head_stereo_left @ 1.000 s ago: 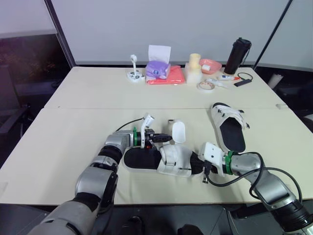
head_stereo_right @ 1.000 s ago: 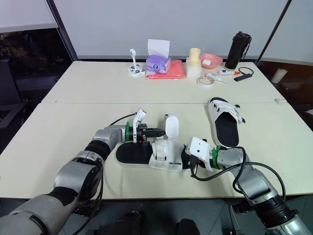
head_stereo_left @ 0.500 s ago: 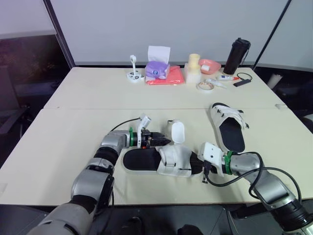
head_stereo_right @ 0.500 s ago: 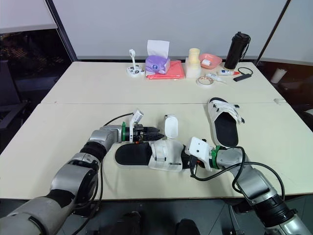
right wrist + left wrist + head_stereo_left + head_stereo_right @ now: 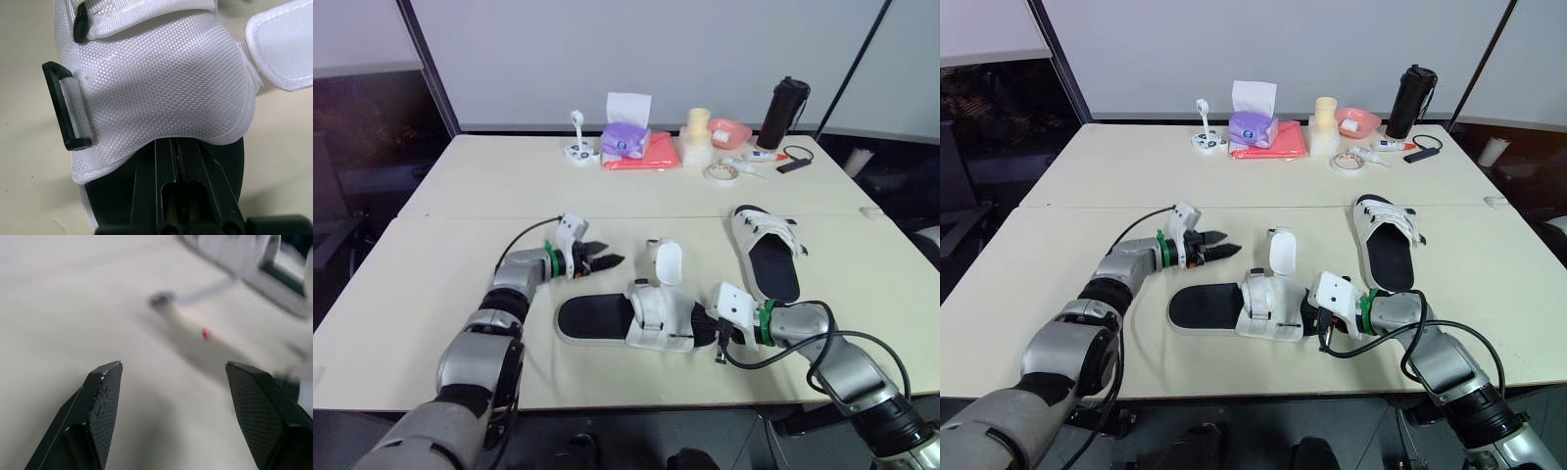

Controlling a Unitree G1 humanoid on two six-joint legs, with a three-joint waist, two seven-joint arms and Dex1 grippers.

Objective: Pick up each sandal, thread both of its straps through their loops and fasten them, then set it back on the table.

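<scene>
Right wrist view: right jaws closed together under the woven upper of the near sandal (image 5: 636, 318), lying on the surface (image 5: 431, 294), left jaws spread empty nearby in the head views; it looks light, straps floppy, best held by the stiffer sole.

**Materials and finishes: sandals, table, gripper**

The near white sandal (image 5: 161, 83) has an upper of coarse woven cloth with stitched, bound edges. Its footbed is matt black, and its rectangular loop (image 5: 66, 105) is smooth black plastic with a slight sheen. The second white sandal (image 5: 769, 250) has the same white cloth straps over a matt black footbed. The cream table (image 5: 460, 196) is smooth and matt. The left gripper (image 5: 171, 369) has black fingers (image 5: 100, 401) with a finely cross-hatched, matt inner face.
</scene>
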